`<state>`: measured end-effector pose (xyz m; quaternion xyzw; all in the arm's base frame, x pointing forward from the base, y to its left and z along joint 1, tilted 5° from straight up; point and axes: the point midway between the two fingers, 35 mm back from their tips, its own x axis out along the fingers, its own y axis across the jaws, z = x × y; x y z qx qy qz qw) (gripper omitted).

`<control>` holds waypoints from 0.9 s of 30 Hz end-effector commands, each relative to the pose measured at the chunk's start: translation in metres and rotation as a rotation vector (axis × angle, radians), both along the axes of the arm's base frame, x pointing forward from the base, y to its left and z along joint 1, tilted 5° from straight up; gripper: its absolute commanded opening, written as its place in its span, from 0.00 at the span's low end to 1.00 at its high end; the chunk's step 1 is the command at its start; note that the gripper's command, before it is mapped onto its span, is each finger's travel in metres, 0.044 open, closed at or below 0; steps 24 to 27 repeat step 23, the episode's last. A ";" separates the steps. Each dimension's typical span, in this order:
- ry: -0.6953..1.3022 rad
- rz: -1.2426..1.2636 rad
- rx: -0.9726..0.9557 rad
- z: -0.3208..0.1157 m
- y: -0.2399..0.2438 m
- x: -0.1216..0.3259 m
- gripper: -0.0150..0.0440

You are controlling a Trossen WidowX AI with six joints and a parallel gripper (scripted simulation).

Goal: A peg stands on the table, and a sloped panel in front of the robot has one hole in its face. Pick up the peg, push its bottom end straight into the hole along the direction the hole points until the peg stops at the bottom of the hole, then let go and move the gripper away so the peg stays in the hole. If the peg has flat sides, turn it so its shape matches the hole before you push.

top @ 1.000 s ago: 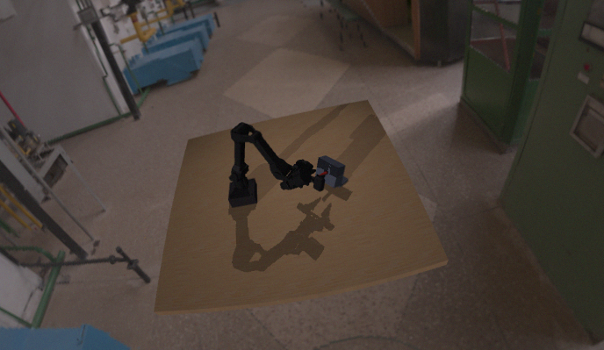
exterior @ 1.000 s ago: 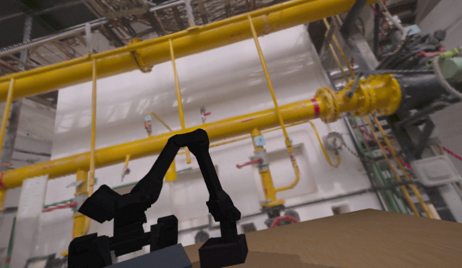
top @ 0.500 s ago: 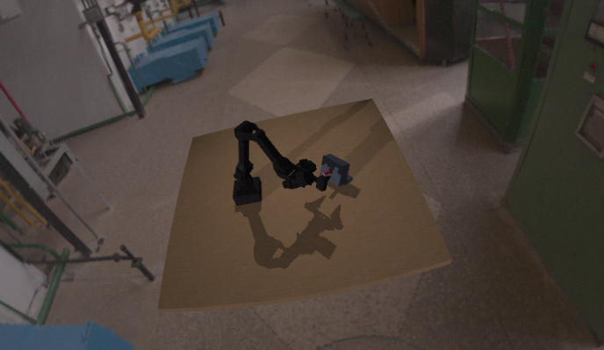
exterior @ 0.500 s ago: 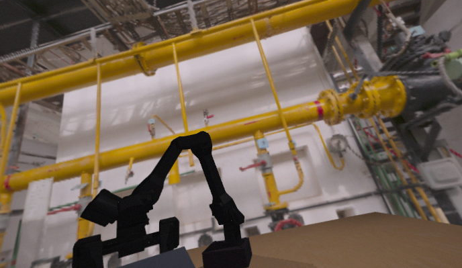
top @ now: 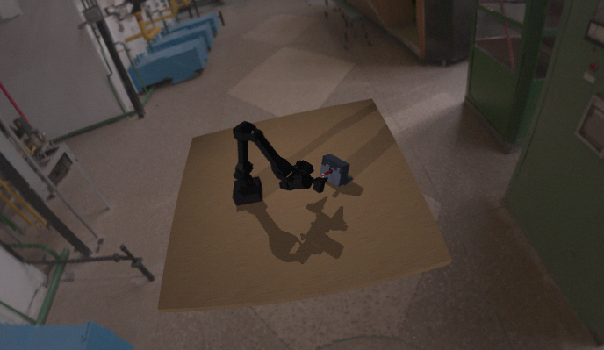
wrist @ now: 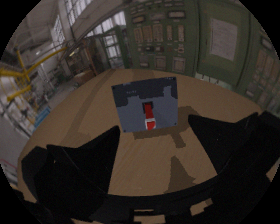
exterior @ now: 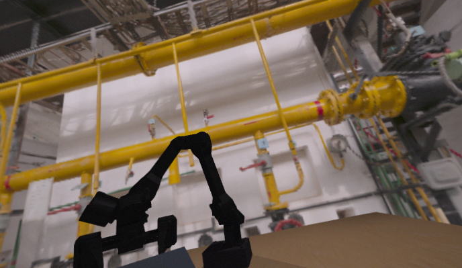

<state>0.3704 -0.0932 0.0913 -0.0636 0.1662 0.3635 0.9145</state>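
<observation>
The red peg [top: 327, 173] [wrist: 149, 112] has its far end in the dark hole in the panel. It sticks out of the face toward the arm, its near end ringed in white. How deep it sits is hidden. The blue-grey sloped panel [top: 340, 176] [wrist: 134, 114] stands on the table; its top edge also shows in the exterior view [exterior: 166, 260]. My gripper [top: 314, 175] [exterior: 128, 242] [wrist: 155, 123] is open and empty. Its fingers are wide apart, one to each side of the peg's line in the wrist view, back from the panel and not touching the peg.
The wooden table [top: 213, 266] carries the arm's base [top: 247, 191] [exterior: 227, 254] and the panel. The arm's shadow falls across the table. Blue boxes, pipes and green cabinets show in the room beyond the table.
</observation>
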 end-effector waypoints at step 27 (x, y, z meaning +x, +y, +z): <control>-0.005 -0.001 0.003 0.008 -0.020 -0.020 1.00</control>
